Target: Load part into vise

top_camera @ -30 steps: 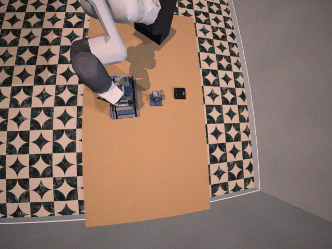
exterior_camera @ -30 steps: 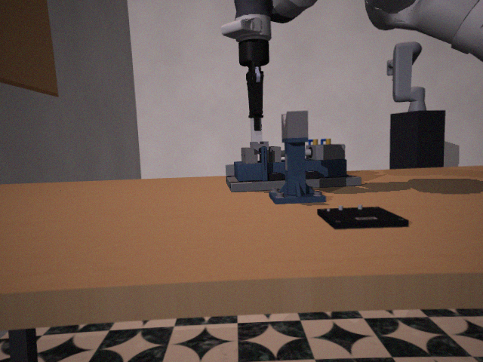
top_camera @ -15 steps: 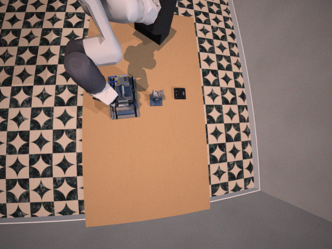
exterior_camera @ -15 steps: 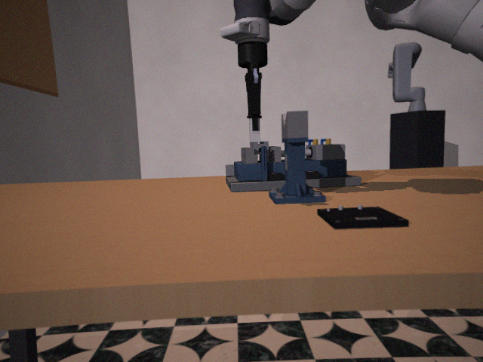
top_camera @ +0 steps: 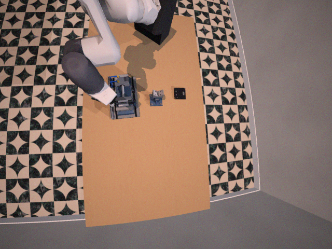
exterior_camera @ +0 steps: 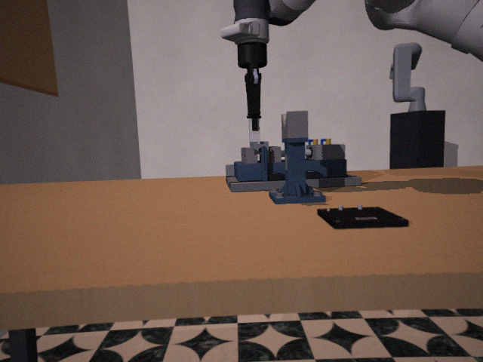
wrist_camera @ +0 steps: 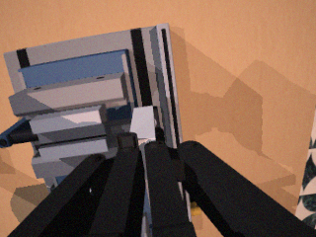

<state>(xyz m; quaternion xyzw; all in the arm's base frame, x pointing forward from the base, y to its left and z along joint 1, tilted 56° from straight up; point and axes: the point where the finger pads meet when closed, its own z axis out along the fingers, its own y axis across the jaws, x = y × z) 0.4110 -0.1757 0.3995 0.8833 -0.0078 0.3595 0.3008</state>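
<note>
In vise (top_camera: 125,112) (exterior_camera: 249,171) (wrist_camera: 74,69), part (top_camera: 123,101) (exterior_camera: 259,145) (wrist_camera: 68,120) lies just beside closed pincer (exterior_camera: 254,130) (wrist_camera: 145,121).

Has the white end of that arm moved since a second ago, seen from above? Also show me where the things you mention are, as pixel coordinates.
Yes. In the top view, the white end (top_camera: 103,95) (exterior_camera: 258,30) has shifted left, covering less of the vise (top_camera: 125,113) (exterior_camera: 249,171) (wrist_camera: 74,69).
</note>
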